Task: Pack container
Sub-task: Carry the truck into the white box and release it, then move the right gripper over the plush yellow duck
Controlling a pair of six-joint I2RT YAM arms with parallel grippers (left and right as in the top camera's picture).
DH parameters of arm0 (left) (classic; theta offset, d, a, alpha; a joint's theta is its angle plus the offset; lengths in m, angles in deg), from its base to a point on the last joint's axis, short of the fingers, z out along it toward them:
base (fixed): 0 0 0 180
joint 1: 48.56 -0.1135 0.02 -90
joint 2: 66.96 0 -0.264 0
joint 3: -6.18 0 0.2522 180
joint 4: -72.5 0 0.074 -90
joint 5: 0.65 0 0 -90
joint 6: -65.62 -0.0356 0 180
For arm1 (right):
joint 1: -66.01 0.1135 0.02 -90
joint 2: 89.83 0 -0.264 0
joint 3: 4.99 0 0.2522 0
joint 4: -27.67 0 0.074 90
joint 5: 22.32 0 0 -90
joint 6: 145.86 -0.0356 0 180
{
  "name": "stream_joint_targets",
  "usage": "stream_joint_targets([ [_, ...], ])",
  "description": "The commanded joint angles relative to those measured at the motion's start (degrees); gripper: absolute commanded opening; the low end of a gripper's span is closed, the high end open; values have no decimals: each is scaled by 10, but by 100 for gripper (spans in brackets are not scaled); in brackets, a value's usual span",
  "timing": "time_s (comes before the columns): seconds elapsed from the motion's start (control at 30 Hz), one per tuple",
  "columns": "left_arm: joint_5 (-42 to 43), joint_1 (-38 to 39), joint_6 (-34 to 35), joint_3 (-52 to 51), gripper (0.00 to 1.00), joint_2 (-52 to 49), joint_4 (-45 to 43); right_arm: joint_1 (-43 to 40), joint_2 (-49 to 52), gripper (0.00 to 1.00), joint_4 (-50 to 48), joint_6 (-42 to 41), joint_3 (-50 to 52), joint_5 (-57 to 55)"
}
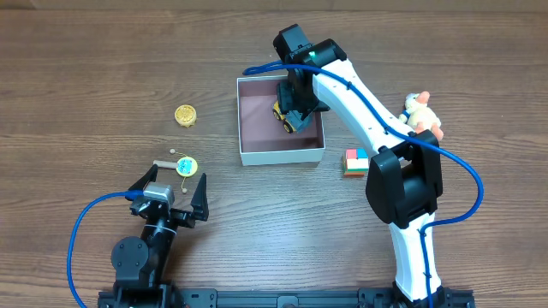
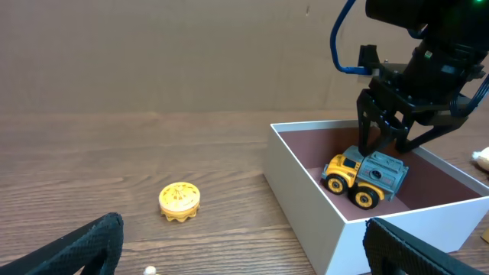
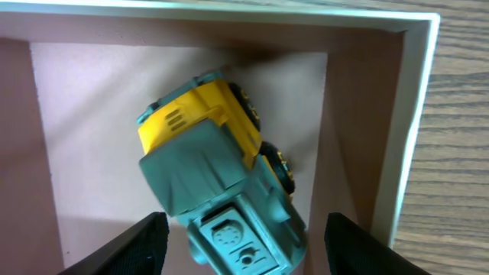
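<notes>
Right wrist: toy truck [image 3: 218, 179] in the container [image 3: 367, 114], moulded marks [image 3: 229, 238] illegible.

Colours in your view, noted.
Container [image 1: 282, 155] white-walled, mauve-brown inside; toy truck [image 2: 365, 177] yellow and grey-blue; disc [image 1: 185, 115] yellow; table [image 1: 86, 85] brown wood grain.

1. We see a table [image 1: 77, 77] of brown wood grain, matt.
2. The container [image 2: 302, 191] has smooth white walls and a dull, matt inside (card, we think).
3. The toy truck [image 3: 202, 122] looks like smooth plastic, lightly glossy.
</notes>
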Motion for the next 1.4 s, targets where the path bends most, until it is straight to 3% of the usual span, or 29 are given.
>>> stream_joint_targets([
  [0.0,0,-3,4,-2,100,5,0,3,-3,68,11,4,-17,6],
  [0.13,0,-3,4,-2,100,5,0,3,-4,77,60,4,-96,24],
  [0.23,0,-3,4,-2,100,5,-1,-3,-4,87,131,12,-226,23],
  [0.27,0,-3,4,-2,100,5,0,-8,-4,97,155,17,-269,18],
  [0.3,0,-3,4,-2,100,5,0,-13,-4,100,176,17,-304,9],
  [0.43,0,-3,4,-2,100,5,-1,-50,-5,100,280,16,-436,-43],
  [0.57,0,-3,4,-2,100,5,0,-108,-37,100,281,17,-451,-36],
  [0.77,0,-3,4,-2,100,5,-1,-209,-73,100,281,23,-401,-33],
  [0.93,0,-3,4,-2,100,5,0,-291,-82,100,281,50,-275,-12],
  [1.17,0,-3,4,-2,100,5,0,-345,-82,100,251,104,-72,11],
  [1.37,0,-3,4,-2,100,5,0,-360,-82,100,180,130,23,9],
])
